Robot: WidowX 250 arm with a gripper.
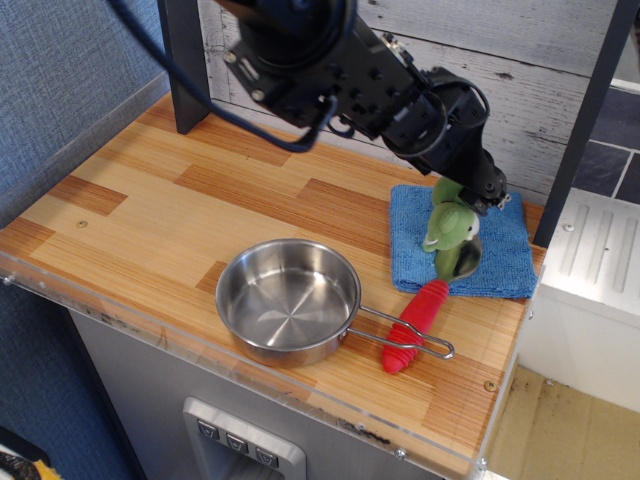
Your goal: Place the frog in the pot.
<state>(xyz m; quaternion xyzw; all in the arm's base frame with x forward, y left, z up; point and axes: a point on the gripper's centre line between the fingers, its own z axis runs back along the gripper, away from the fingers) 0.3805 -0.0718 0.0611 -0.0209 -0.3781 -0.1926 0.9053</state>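
- Only one view is given, observation.image, looking down at an angle on a striped wooden counter (150, 200) backed by a pale plank wall.
- At the right end, the small light-green plush frog (452, 228) with bulging eyes stands upright on a folded blue cloth (505, 250). Its lower end rests in or against the metal bowl of a red-handled spoon (415, 326), whose handle runs down-left off the cloth.
- Above it, the black robot gripper (484, 190) reaches in from the upper left, its tip right at the top of the frog's head, on the upper-right side. Whether it touches the plush cannot be told, and whether its jaws are spread or pressed together cannot be told either, since the dark links blur together there.
- Down-left of the frog sits the shallow shiny stainless-steel pot (289, 300), empty, its thin wire loop handle pointing right and ending beside the spoon handle.
- Judging from this, the grasp is not yet made, and the coming move hinges on one relation: the frog lies directly below the gripper tip, long axis roughly vertical, so a short descent should bracket its head before a carry down-left to the pot.
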